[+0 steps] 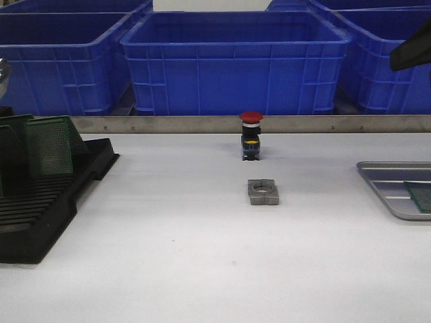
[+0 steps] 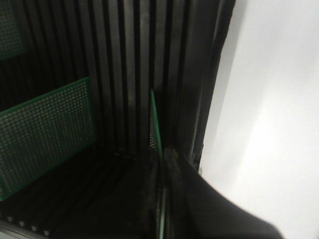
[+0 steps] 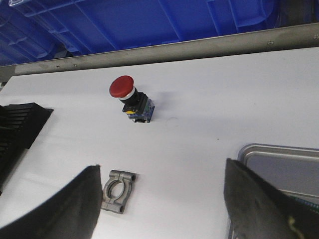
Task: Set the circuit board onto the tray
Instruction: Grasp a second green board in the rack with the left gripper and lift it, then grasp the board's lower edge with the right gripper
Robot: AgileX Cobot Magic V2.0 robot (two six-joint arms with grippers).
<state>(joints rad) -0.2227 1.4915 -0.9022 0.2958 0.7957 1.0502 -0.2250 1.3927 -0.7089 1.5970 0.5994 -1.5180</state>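
Table [image 1: 202,269]: a white surface is seen, bounded at the far side by a metal rail.
Blue bins [image 1: 236,64]: a row of these is stood behind the rail, along the far edge.
Black slotted rack [image 1: 47,202]: it is placed at the near left of the table.
Boards in rack [image 1: 48,146]: green perforated circuit boards are held upright in the slots at the rack's far end. In the left wrist view one broad board [image 2: 47,132] is seen face-on.
Circuit board at the fingers [image 2: 155,122]: a thin green board is seen edge-on, standing in a rack slot near the rack's right edge.
Left gripper [image 2: 167,191]: it is lowered close over the rack. Its dark fingers [image 2: 199,204] are seen at the lower end of the edge-on board. Whether the board is clamped cannot be told, since the view is dark and blurred there.
Tray [image 1: 390,176]: the silver-grey ribbed tray lies at the right edge of the table, partly cut off by the frame.
Board on tray [image 1: 421,196]: a green board is lying flat at the tray's near right, only partly in view.
Right gripper [image 3: 159,199]: it is held above the table with fingers [image 3: 75,204] spread wide apart, and nothing is held between them.
Red push button [image 1: 251,134]: it stands at table centre, near the rail.
Metal clamp block [image 1: 263,192]: it lies just nearer than the button, apart from it, well clear of both rack and tray.
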